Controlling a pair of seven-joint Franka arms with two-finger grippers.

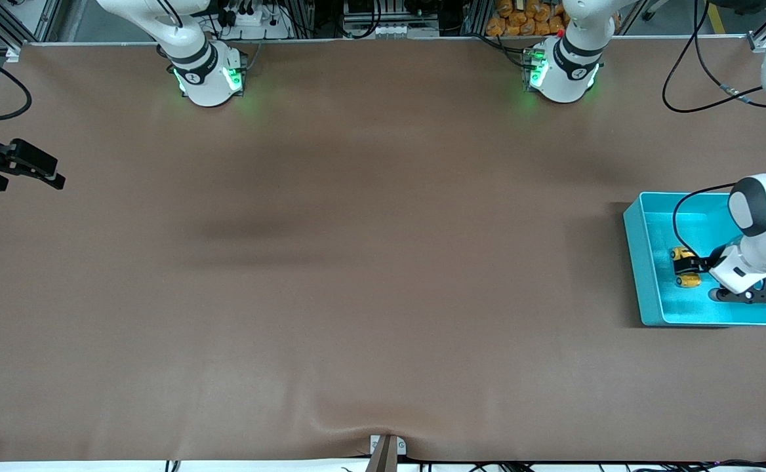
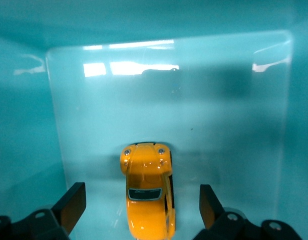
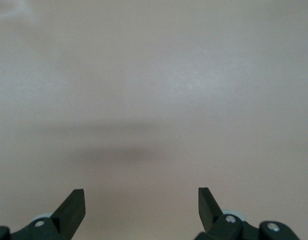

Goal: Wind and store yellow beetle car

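Observation:
The yellow beetle car [image 1: 679, 253] lies on the floor of the turquoise bin [image 1: 639, 262] at the left arm's end of the table. My left gripper [image 1: 687, 266] is low inside the bin, open, with one finger on each side of the car and a gap to it on both sides. In the left wrist view the car [image 2: 147, 195] sits between the spread fingers of the left gripper [image 2: 141, 196] on the bin's floor [image 2: 194, 100]. My right gripper [image 1: 32, 169] waits open and empty over the table's edge at the right arm's end, and the right wrist view shows it [image 3: 141, 197] over bare table.
The brown table mat [image 1: 357, 262] spreads between the two arms. The bin's walls [image 2: 23, 125] stand close round the left gripper. The arm bases [image 1: 209, 78] stand along the table's back edge.

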